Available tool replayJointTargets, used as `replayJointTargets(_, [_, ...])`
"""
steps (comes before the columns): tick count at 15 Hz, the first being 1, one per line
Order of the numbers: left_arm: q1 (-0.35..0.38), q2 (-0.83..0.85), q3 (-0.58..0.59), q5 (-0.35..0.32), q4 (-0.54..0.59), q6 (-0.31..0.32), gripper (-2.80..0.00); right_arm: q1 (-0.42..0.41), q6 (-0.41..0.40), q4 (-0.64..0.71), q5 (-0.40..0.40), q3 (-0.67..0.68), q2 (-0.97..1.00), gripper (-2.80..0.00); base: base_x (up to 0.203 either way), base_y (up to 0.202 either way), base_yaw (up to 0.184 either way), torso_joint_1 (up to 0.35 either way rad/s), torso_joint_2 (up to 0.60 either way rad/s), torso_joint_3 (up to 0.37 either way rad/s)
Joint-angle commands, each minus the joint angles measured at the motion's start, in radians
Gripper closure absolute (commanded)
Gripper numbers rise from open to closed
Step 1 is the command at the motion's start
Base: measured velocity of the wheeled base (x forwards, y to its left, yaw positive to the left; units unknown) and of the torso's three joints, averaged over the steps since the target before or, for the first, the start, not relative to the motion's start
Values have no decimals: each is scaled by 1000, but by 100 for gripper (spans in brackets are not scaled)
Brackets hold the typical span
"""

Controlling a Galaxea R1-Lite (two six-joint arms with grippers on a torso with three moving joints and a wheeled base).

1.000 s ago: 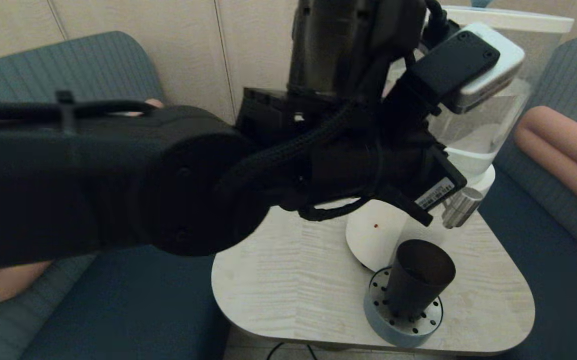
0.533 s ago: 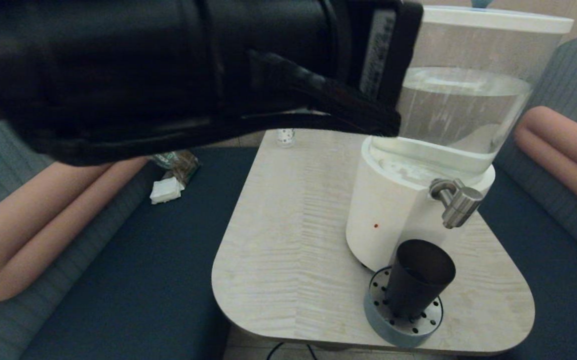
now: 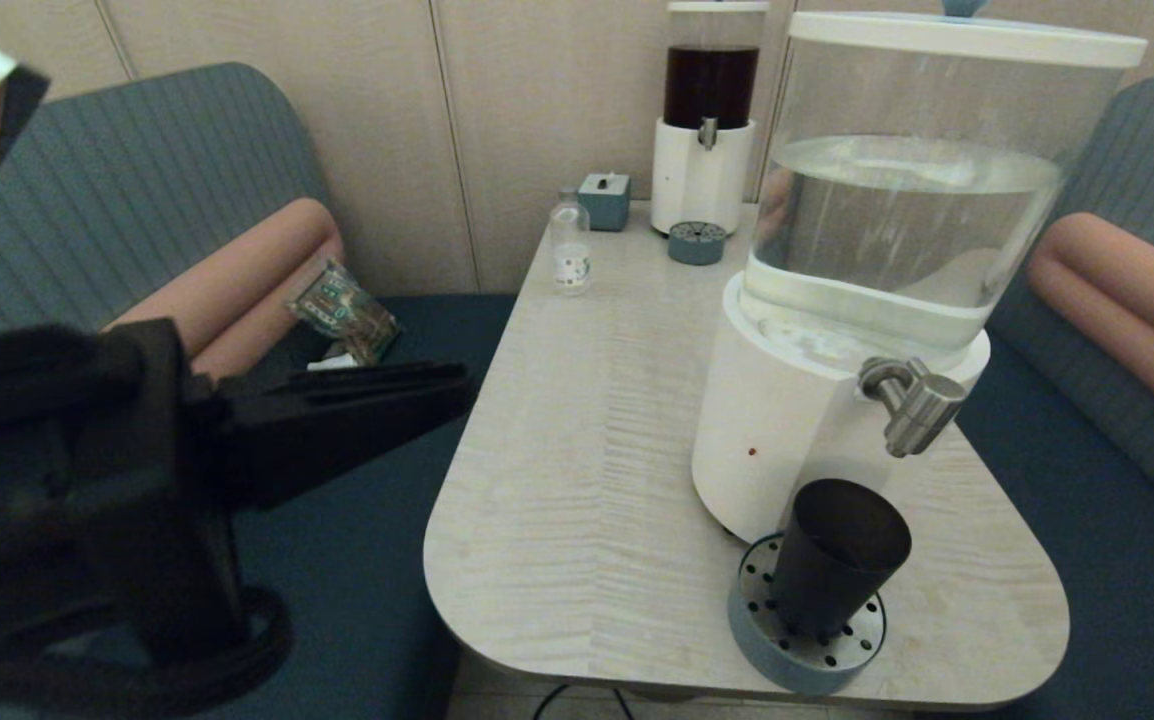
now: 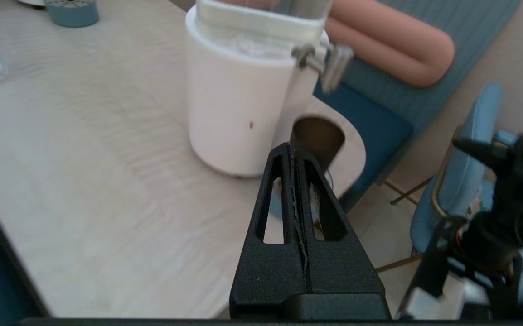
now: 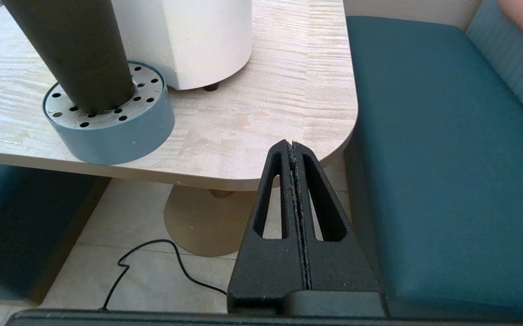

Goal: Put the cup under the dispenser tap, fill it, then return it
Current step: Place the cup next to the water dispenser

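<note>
A dark tapered cup [image 3: 839, 555] stands upright on a round blue-grey perforated drip tray [image 3: 805, 640] near the front edge of a pale wood-grain surface [image 3: 587, 480]. The cup sits just in front of a large dispenser [image 3: 787, 440] with a white base and a clear tank partly full of water. The dispenser's brushed-steel tap [image 3: 915, 400] juts out above the cup, slightly to one side of it.

The left gripper [image 3: 442, 385] hovers off the surface's left side, above the dark blue bench seat [image 3: 357, 560], well apart from the cup; its fingers [image 4: 284, 181] are pressed together and hold nothing. The right gripper [image 5: 292, 147] hangs low beside the surface's front corner, fingers also pressed together and empty.

At the far end of the surface stand a small clear bottle [image 3: 570, 245] and a smaller dispenser of dark liquid [image 3: 709, 120].
</note>
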Motion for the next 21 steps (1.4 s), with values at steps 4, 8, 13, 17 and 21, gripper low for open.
replayJointTargets(4, [37, -146, 290, -96, -161, -51, 0, 0, 0, 0, 0, 2, 0, 0, 0, 0, 0, 0, 0, 0])
replayJointTargets(8, [57, 140, 393, -104, -559, -55, 0, 0, 0, 0, 0, 2, 0, 0, 0, 0, 0, 0, 0, 0])
replayJointTargets(13, [65, 532, 457, -136, -1155, -57, 0, 0, 1, 0, 0, 1, 0, 0, 0, 0, 0, 0, 0, 0])
replayJointTargets(17, [66, 623, 481, -204, -1219, -23, 0, 0, 0, 0, 0, 0, 0, 0, 0, 0, 0, 0, 0, 0])
replayJointTargets(21, [66, 673, 478, -295, -1224, 29, 0, 0, 0, 0, 0, 0, 0, 0, 0, 0, 0, 0, 0, 0])
